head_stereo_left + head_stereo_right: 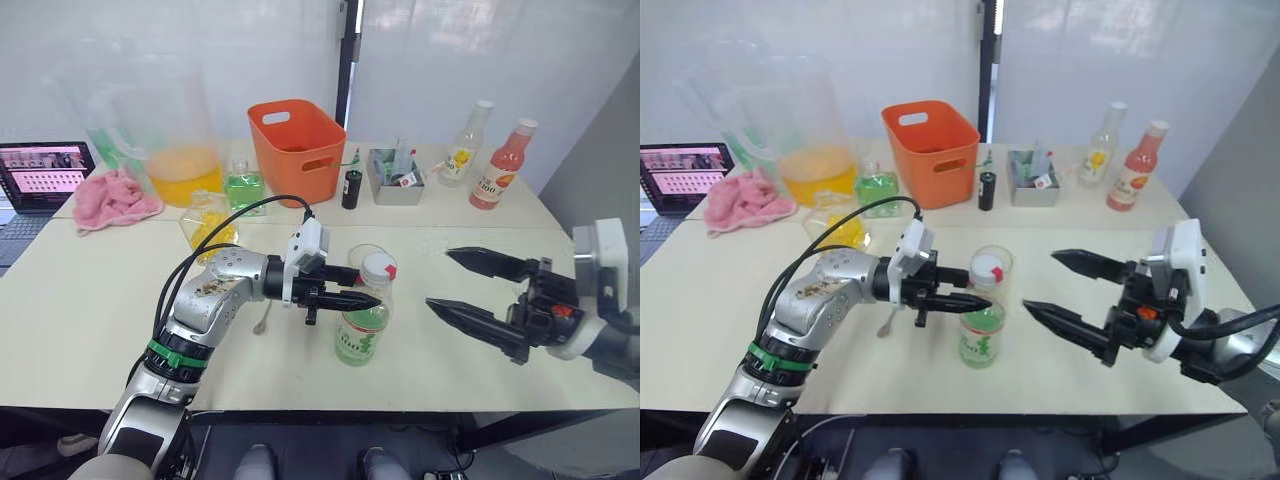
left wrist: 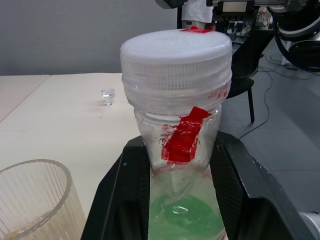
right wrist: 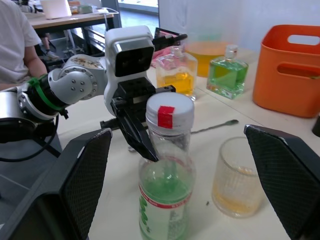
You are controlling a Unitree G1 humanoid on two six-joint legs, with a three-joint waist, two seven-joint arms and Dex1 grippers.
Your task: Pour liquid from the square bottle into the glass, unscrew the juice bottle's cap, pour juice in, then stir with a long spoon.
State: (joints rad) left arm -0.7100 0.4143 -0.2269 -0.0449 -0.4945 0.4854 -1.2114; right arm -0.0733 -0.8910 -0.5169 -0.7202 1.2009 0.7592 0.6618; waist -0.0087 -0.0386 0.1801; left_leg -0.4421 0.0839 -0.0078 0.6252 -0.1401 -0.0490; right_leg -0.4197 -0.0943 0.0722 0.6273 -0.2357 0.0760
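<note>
While I am watching through the left eye, my left gripper is pinching the juice bottle by its neck just under the white cap, which I judge is meant to brace it so the cap can be twisted off. My right gripper is hanging near the bottle's far side, apart from it, with its fingers spread wide, presumably lining up on the cap. The glass is standing just behind the bottle, and the spoon is lying flat on the table under my left forearm. Through the right eye, the square bottle with yellow liquid is sitting further back near the pitcher, beside a green bottle and the orange basket. Looking along the left wrist, both black fingers are pressing the clear neck below the cap, which is marked with red tape, and green juice is showing low in the body. Looking along the right wrist, the two pads are standing well apart either side of the bottle, touching nothing; the glass beside it is already holding some amber liquid, so I am judging the first pour done and the cap still on.
</note>
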